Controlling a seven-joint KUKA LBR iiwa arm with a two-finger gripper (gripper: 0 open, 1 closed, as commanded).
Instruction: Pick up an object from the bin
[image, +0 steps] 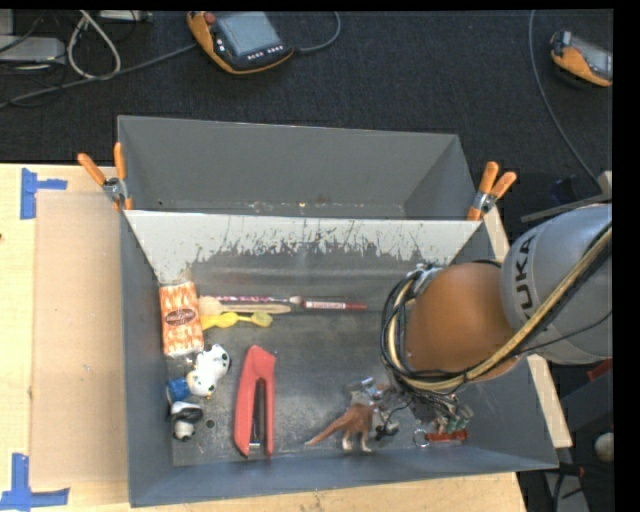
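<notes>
Gripper (400, 408) hangs low in the lower right corner of the grey bin (300, 180), just beside a brown toy dinosaur (345, 428) lying on the bin floor. Whether it is parted or closed cannot be told. A red-handled tool (255, 402) lies further left, apart.

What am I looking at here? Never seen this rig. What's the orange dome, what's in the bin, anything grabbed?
One camera looks down into a grey metal bin from above, slightly sideways. The grey body entering from the right is a robot arm; the orange dome and black cables belong to its wrist. Its gripper sits low at the bin's front right, beside a brown toy dinosaur; I cannot tell whether anything is held. A small red piece lies right of it. Further left: a red stapler-shaped tool, an orange patterned packet, a yellow plastic piece, a thin long stick and a small white-and-black toy figure.
</notes>
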